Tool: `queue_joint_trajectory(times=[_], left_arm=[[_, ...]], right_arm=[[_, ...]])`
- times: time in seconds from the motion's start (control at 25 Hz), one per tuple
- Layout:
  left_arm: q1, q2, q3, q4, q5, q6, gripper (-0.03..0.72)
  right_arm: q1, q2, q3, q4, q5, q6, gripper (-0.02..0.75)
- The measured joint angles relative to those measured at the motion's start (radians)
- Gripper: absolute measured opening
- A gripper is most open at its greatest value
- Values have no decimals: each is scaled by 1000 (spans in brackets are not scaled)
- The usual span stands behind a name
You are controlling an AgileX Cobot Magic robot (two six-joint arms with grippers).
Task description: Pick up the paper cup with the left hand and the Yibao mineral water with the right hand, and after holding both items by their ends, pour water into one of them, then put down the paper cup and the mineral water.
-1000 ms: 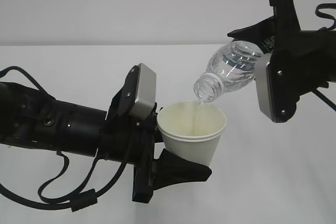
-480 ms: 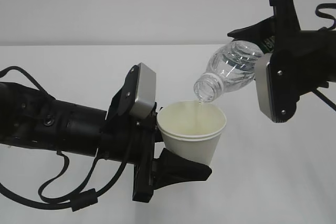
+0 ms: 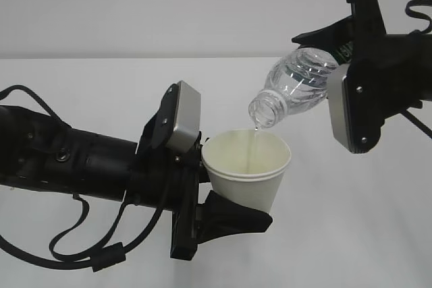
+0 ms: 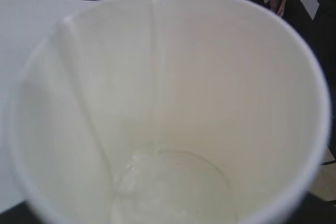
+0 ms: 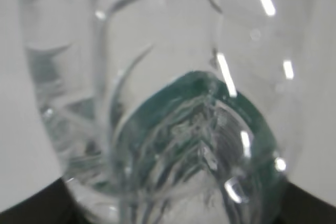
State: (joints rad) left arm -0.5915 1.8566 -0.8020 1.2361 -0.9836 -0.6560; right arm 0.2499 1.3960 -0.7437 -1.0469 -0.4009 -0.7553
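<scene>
Thin white paper cup [image 3: 247, 170], light and easily crushed, clamped low on its wall by the left gripper [image 3: 223, 197] above the counter [image 3: 101, 92]. Slick clear plastic Yibao mineral water [image 3: 297, 85], tilted mouth-down over the cup, pinched at its base by the right gripper [image 3: 337, 48]; gentle squeeze advisable on both.

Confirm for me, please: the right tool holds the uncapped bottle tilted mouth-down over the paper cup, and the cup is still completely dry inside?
Not quite. The paper cup is not dry: the left wrist view shows water pooled at its bottom and a thin stream entering. The rest stands: the right tool holds the uncapped bottle tilted mouth-down over it.
</scene>
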Motion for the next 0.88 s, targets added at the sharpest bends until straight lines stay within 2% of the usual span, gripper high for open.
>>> queue_joint_trajectory(times=[0.88], left_arm=[[0, 0, 0, -28, 0, 10, 448]], right_arm=[[0, 0, 0, 0, 0, 0, 435]])
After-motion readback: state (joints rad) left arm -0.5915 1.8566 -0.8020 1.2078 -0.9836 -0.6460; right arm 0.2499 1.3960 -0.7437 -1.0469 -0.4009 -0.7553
